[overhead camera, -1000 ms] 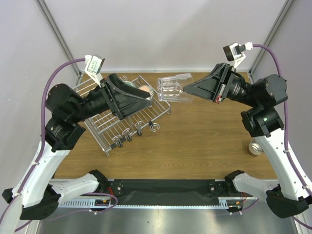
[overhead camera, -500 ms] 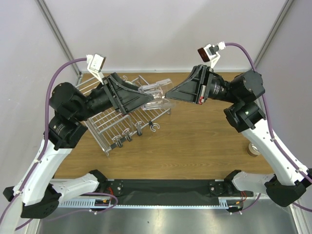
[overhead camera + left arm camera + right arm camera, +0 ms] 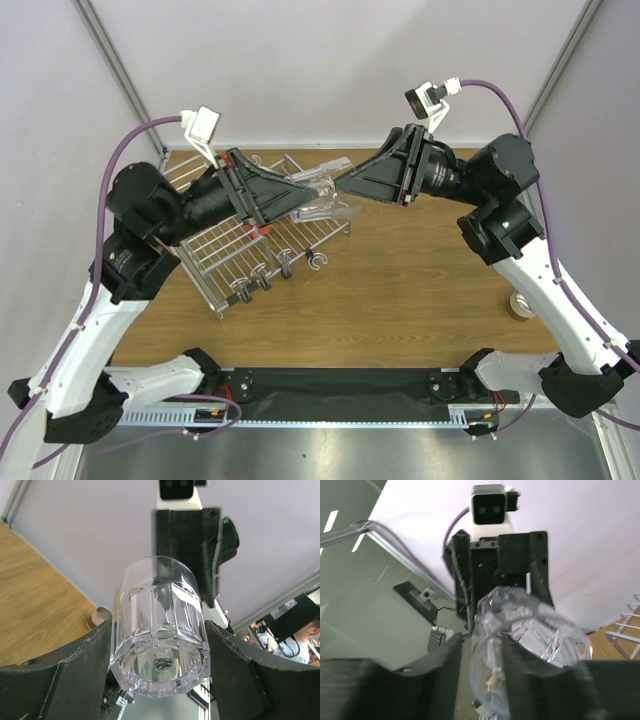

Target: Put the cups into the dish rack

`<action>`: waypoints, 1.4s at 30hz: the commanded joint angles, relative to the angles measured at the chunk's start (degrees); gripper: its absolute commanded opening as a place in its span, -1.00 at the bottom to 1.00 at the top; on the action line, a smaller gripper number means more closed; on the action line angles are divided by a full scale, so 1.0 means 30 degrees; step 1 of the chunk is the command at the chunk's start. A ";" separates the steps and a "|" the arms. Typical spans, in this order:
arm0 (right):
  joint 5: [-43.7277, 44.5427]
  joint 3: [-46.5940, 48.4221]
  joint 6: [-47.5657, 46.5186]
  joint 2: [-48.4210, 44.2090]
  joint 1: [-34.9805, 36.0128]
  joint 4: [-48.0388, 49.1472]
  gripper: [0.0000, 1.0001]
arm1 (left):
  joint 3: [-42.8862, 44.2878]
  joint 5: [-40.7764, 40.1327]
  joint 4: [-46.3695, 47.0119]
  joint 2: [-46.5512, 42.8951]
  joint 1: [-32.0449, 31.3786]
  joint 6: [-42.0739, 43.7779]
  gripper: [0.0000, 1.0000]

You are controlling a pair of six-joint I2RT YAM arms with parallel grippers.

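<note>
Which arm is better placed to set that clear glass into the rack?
Left, probably: the left gripper flanks the clear glass over the dish rack, while the right gripper reaches in from the table's other side.

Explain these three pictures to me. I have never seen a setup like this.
These are two robot arms, a left arm and a right arm, bolted at the near edge of a wooden table. One picture looks down from above. The other two come from small cameras on the wrists, so each shows its own gripper up close. On the table stand a wire dish rack on the left and a small metal cup on the right. Above the rack, the left gripper and right gripper meet at a clear glass. The left fingers press its sides; the right fingers seem to straddle its rim. It looks like a handover.
</note>
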 commanded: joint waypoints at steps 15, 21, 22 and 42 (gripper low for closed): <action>0.9259 -0.0334 -0.8821 -0.1659 -1.0857 -2.3830 0.92 | 1.2603 -1.0852 -1.6887 1.0430 -0.0254 0.5584 -1.00; 0.9255 -0.1482 -0.9761 -0.2451 -1.1445 -2.4476 0.89 | 1.3243 -1.3805 -1.8289 1.4033 -0.0255 0.5585 -1.00; 0.9373 -0.1424 -0.9878 -0.2480 -1.1474 -2.4739 0.90 | 1.3623 -1.4162 -1.8786 1.5082 -0.0226 0.5701 -0.99; 0.9697 -0.1540 -1.1402 -0.2422 -1.2090 -2.6207 0.90 | 1.0934 -1.4020 -1.8470 1.8110 0.3114 0.6640 -1.00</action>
